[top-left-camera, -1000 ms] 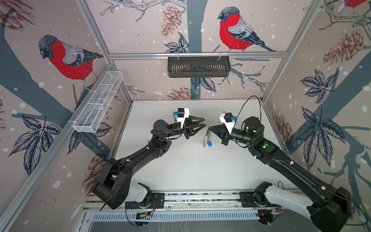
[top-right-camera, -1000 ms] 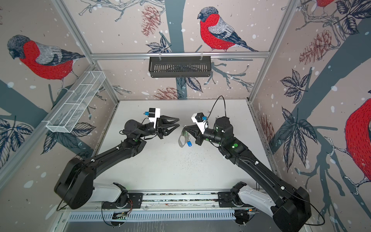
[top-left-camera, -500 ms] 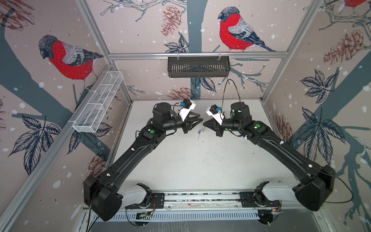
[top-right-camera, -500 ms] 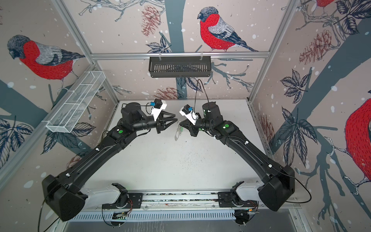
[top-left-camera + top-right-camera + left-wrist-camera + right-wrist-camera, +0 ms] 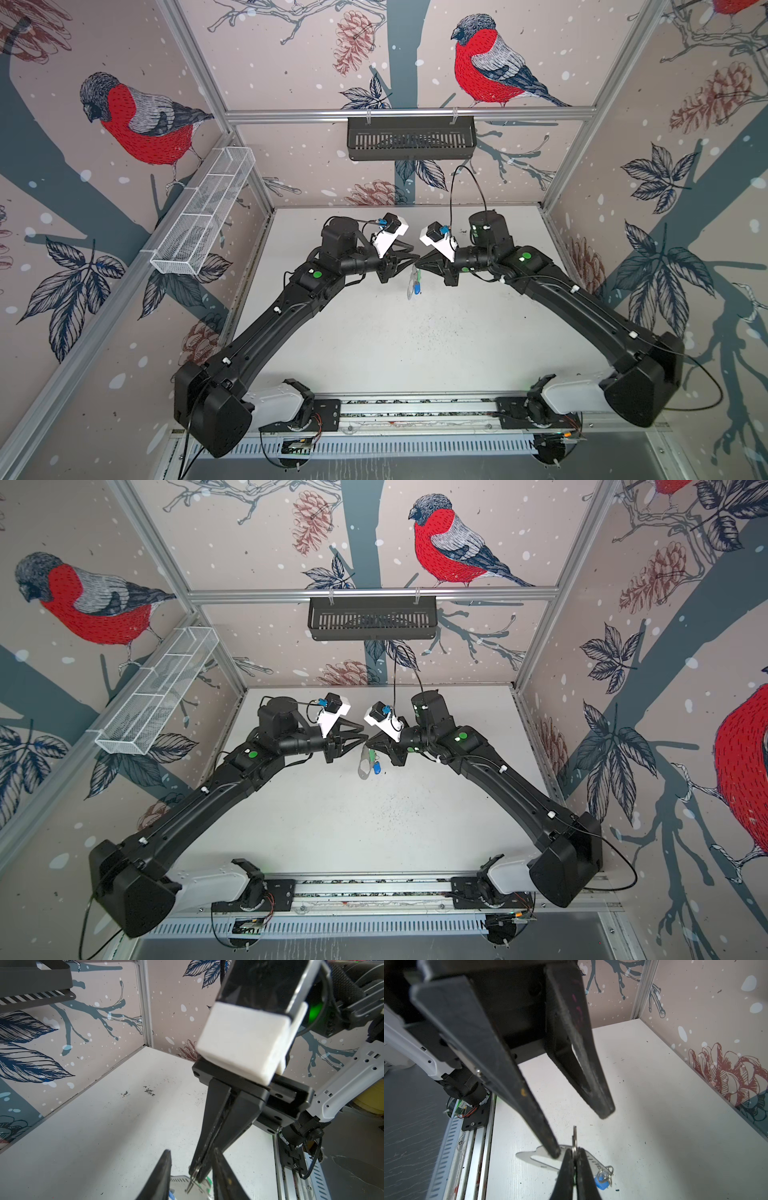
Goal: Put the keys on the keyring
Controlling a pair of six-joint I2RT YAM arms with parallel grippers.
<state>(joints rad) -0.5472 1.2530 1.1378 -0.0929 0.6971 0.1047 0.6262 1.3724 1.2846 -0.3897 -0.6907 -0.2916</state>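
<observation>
My right gripper [image 5: 574,1150] is shut on a small metal ring [image 5: 574,1138], held edge-on. The flat grey keyring [image 5: 533,1156] hangs beneath it above the table, seen in both top views [image 5: 412,286] [image 5: 363,766]. On it I see one of the keys by its blue tag [image 5: 601,1182] [image 5: 417,286], with little rings [image 5: 607,1171] beside it. A green tag [image 5: 209,1182] [image 5: 372,754] shows by the right fingertips. My left gripper [image 5: 192,1149] is open, its fingers [image 5: 508,1084] straddling the right gripper's tips without gripping anything.
The white table [image 5: 395,345] bears dark specks. A black slotted basket [image 5: 411,137] hangs on the back rail, and a white wire basket [image 5: 203,220] on the left wall. Both arms reach inward from the front rail [image 5: 415,409].
Over the last second both arms stretched toward the back of the table and the two grippers drew close together. The keyring travelled with the right gripper. Little has moved in the last half second.
</observation>
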